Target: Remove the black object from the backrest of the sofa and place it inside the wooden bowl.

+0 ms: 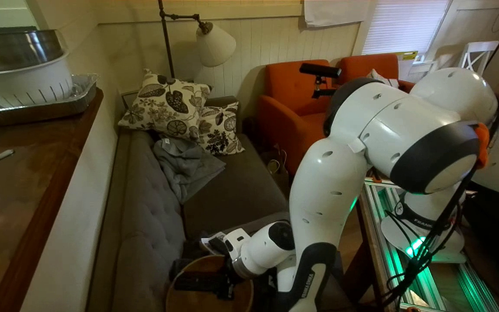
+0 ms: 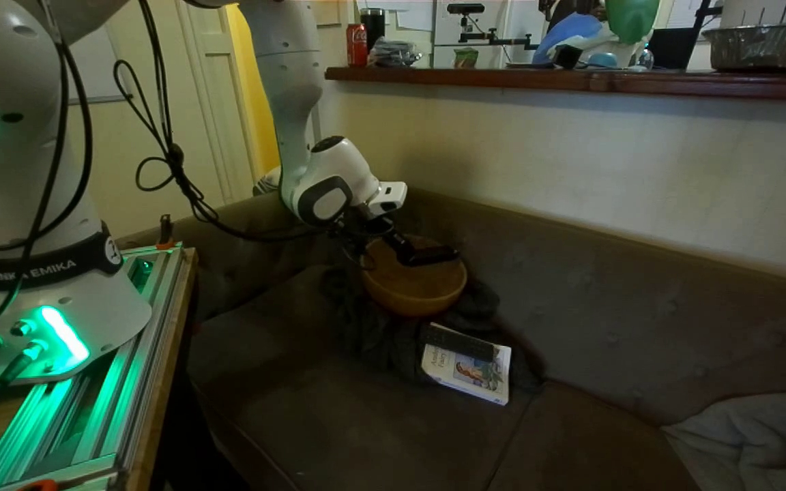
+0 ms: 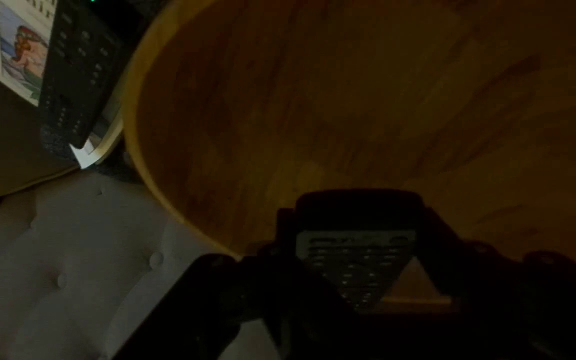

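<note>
My gripper is shut on the black object, a remote-like thing with rows of small keys. The gripper also shows in both exterior views. The black object lies sideways over the opening of the wooden bowl. How far it is above the bowl's bottom is hard to tell. The bowl's inside holds nothing that I can see. The bowl stands on the sofa, close to the backrest. The fingers are very dark in the wrist view.
A book with another dark remote on it lies beside the bowl. Dark cloth is bunched around the bowl's base. A wooden counter ledge runs above the backrest. Patterned pillows and a grey blanket lie farther along the sofa.
</note>
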Tool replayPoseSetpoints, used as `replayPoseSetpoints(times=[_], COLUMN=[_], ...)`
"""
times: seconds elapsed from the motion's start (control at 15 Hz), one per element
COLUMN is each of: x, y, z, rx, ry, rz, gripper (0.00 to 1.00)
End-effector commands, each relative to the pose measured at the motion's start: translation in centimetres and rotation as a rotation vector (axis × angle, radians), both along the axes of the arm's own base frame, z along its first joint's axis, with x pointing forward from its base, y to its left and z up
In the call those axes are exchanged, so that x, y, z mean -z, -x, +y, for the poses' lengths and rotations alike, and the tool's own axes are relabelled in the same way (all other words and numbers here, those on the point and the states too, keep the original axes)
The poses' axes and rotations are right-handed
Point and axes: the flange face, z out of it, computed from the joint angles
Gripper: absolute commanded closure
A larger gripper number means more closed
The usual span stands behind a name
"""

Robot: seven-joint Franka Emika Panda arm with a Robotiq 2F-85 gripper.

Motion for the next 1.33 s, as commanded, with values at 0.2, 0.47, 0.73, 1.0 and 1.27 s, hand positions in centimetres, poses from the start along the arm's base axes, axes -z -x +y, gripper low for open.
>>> replayPoseSetpoints(times=[0.2, 0.47, 0.73, 1.0, 1.27], x=[1.2, 1.4, 2.0, 2.7, 3.8], y=[-0.2, -2.3, -3.1, -1.0, 0.0], z=[0.5, 0.2, 1.3, 1.1, 1.0], rx=[0.028, 0.013, -0.071, -0.081, -0.097], ry=[-0.087, -0.148, -0.195, -0.155, -0.131], rz=[-0.018, 0.013, 0.105, 0.202, 0.282], gripper=[0.64, 0.64, 0.64, 0.64, 0.64])
